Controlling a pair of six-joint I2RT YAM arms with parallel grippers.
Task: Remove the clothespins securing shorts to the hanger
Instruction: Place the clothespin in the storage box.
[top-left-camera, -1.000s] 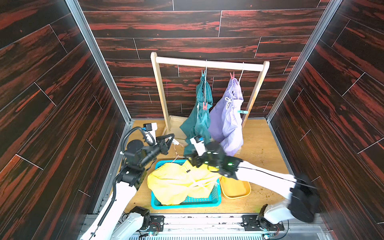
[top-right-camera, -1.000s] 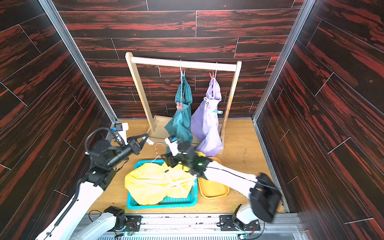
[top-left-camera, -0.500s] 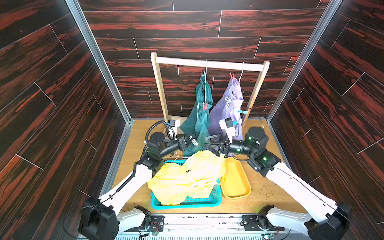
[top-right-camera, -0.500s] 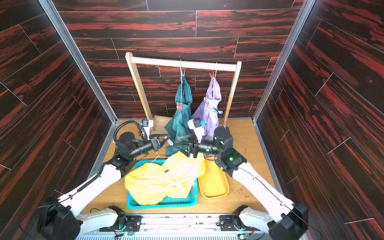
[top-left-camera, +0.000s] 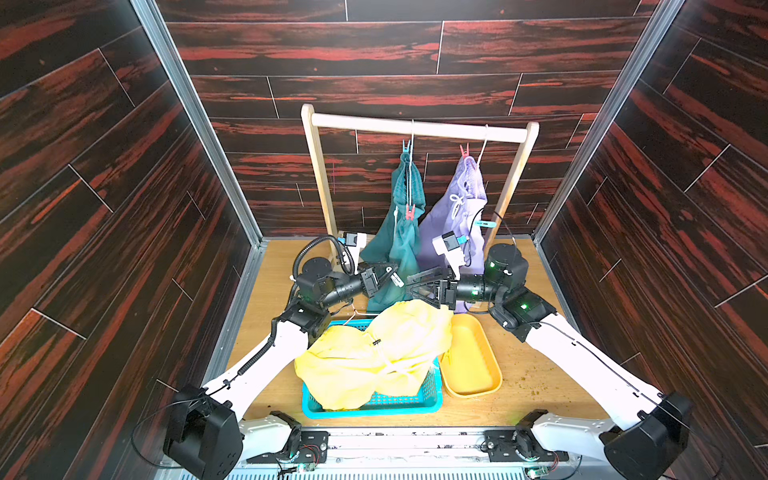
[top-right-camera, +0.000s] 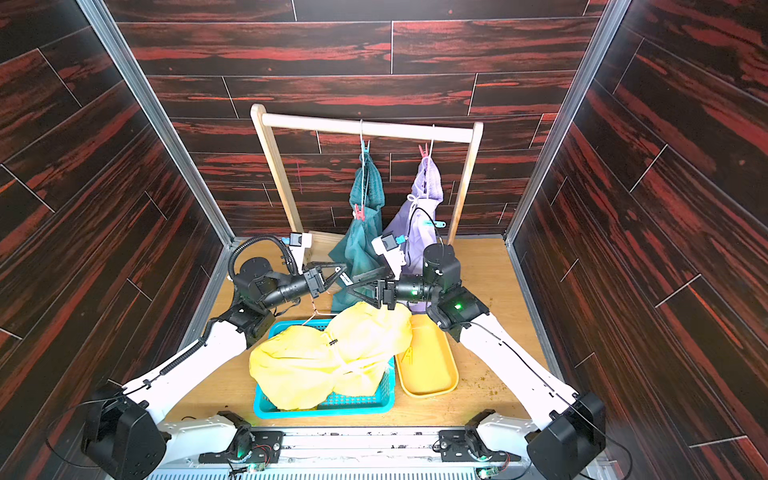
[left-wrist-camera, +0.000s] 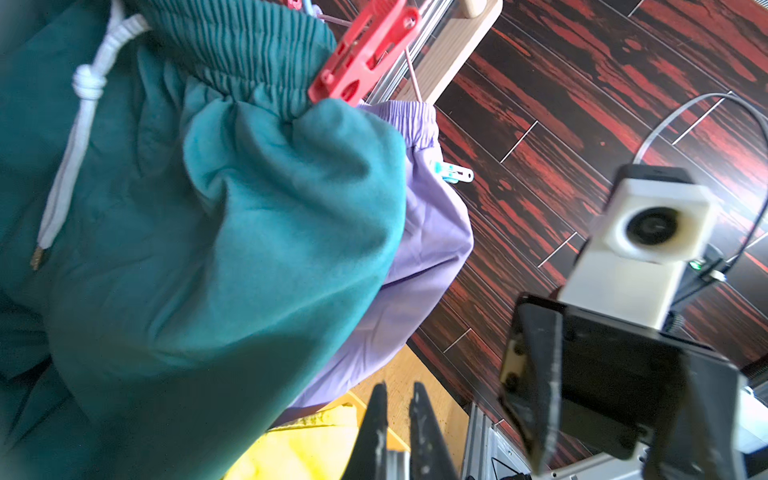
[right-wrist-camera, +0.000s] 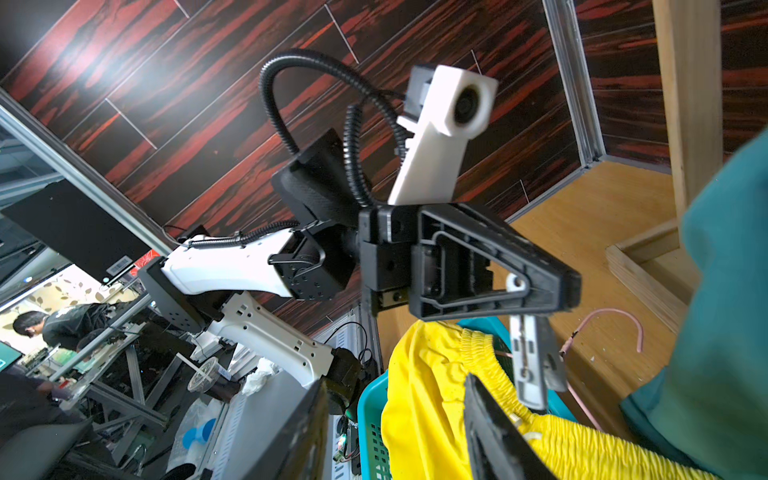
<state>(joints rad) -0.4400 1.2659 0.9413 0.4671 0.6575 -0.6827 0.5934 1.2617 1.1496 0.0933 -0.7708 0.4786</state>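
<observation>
Black jaws of the right gripper stand wide and empty; just beyond one finger hangs a pale clothespin, long axis pointing down toward the yellow shorts, its upper end pinched in the closed left gripper. Judged a handover, the right arm must shift sideways. Those shorts heap over a teal basket beside a yellow tray on the wooden table; teal shorts and lavender shorts hang pegged on the rack behind

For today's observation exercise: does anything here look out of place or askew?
The bright yellow fabric shorts lie heaped over the teal plastic basket, spilling past its rim. A thin pink wire hanger pokes out beside it, off the wooden rail. Small dark crumbs speckle the light wooden tabletop near the yellow oval tray.
</observation>
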